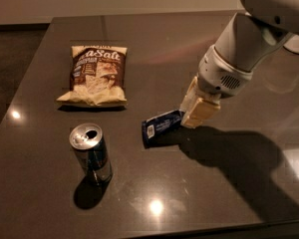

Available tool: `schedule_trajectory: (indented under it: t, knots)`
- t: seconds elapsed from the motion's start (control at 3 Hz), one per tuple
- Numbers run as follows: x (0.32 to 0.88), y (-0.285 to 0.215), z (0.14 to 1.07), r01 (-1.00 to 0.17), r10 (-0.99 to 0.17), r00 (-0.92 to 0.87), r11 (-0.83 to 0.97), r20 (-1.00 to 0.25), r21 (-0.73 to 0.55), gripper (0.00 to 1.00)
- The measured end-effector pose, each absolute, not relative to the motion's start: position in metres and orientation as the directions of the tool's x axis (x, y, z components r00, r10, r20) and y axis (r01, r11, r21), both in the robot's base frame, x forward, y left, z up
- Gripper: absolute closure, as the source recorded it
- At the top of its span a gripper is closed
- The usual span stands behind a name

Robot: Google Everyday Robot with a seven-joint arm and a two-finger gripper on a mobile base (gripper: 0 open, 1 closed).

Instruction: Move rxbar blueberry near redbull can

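Observation:
The rxbar blueberry [161,126] is a small dark navy bar with white lettering, tilted and held at its right end just above the dark table [199,49]. My gripper [195,111], with cream-coloured fingers, is shut on the bar's right end. The redbull can [91,153] stands upright at the front left, silver top with an open pull-tab. The bar's free left end is about one can-width to the right of the can.
A brown-and-cream chip bag [95,74] lies flat behind the can at the left. My white arm [249,39] comes in from the upper right. The table's front edge [189,230] runs some way below the can.

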State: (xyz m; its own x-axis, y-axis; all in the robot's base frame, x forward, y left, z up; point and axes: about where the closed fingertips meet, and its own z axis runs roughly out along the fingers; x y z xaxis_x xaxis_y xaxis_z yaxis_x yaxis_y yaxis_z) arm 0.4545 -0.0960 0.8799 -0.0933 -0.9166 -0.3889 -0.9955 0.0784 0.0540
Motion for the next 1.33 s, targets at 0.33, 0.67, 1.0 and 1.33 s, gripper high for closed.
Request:
schedule_trajectory:
  t: [0.33,0.67,1.0,1.33]
  knots:
    - [0.442,-0.084,0.876,-0.998,-0.920,-0.038,0.014,-0.389,0.064,1.00]
    - [0.434,-0.073,0.863,-0.997,-0.925,0.008,-0.038,-0.379,0.072,1.00]
    - [0.429,-0.063,0.856,-0.995,-0.927,0.031,-0.065,-0.375,0.079,0.82]
    - [0.423,-0.050,0.856,-0.991,-0.920,0.064,-0.104,-0.386,0.083,0.58]
